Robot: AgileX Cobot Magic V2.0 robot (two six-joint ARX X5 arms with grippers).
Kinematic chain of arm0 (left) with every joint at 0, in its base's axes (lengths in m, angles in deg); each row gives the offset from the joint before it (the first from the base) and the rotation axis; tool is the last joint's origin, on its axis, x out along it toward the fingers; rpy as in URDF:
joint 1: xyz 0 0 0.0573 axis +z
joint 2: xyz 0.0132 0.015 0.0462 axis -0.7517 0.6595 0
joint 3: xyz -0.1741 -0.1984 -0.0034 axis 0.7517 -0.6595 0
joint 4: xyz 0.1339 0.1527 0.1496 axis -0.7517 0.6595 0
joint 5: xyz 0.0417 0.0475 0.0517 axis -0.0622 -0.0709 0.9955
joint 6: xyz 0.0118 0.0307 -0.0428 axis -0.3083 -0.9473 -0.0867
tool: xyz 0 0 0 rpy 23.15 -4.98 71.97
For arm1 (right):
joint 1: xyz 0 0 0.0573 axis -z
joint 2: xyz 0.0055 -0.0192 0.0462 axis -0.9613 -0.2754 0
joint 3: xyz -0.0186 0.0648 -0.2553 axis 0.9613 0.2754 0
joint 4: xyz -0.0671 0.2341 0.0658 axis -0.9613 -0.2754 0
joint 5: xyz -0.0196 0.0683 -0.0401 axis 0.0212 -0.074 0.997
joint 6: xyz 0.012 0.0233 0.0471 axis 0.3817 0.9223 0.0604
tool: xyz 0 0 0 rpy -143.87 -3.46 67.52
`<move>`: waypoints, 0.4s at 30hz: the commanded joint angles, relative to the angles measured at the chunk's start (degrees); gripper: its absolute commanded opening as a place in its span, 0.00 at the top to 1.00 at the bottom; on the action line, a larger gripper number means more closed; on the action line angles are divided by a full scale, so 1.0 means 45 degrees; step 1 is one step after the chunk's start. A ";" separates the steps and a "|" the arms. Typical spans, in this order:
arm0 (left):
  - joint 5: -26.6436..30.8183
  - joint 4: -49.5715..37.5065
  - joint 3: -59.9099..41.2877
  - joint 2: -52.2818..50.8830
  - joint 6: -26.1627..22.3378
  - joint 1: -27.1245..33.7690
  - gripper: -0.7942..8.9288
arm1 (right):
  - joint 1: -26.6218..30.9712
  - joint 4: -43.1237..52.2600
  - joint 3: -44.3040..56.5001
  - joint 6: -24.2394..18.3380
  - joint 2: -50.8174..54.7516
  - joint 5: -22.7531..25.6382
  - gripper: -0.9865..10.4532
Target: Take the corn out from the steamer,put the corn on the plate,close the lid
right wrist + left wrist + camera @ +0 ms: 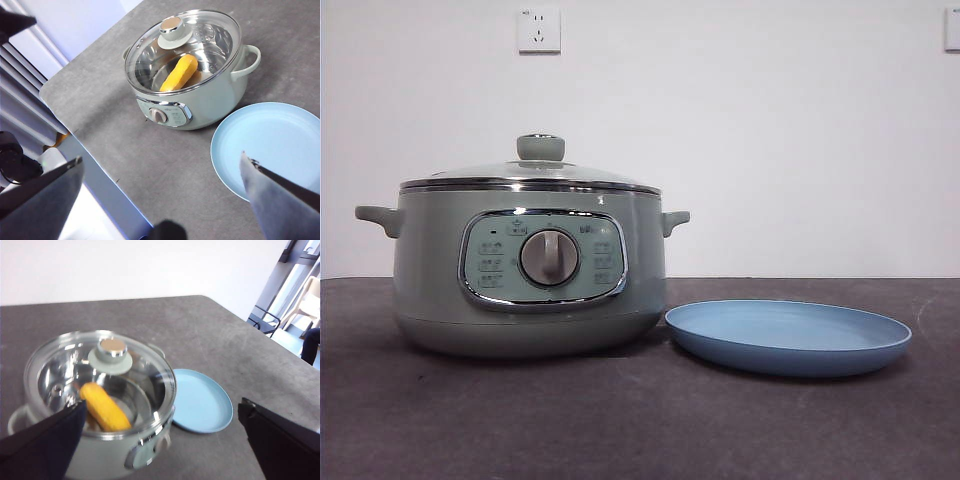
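The sage-green steamer [530, 270] stands on the dark table at the left of the front view. Its glass lid [535, 175] with a green knob [540, 148] sits closed on it. The yellow corn [104, 407] lies inside and shows through the lid; it also shows in the right wrist view [178, 73]. The light-blue plate [788, 336] lies empty just right of the steamer. My left gripper [160, 440] is open, high above the table, left of the steamer [100, 405]. My right gripper [162, 195] is open, high above the table near the plate [270, 145]. Neither arm shows in the front view.
The grey table [640, 420] ends at an edge near the steamer [190, 80] in the right wrist view. A white wall with a socket [539, 30] stands behind. Chairs [305, 315] stand beyond the table's far corner.
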 commanded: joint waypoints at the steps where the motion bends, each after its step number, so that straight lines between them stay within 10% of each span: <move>1: 0.0102 -0.0743 0.0291 0.0826 -0.0097 -0.0321 0.38 | -0.0019 0.0049 -0.0029 -0.0039 -0.0136 -0.0019 0.36; 12: 0.2064 -0.4347 0.1297 0.5289 -0.0525 -0.2438 0.38 | -0.0019 0.0058 -0.0029 -0.0044 -0.0665 -0.0019 0.36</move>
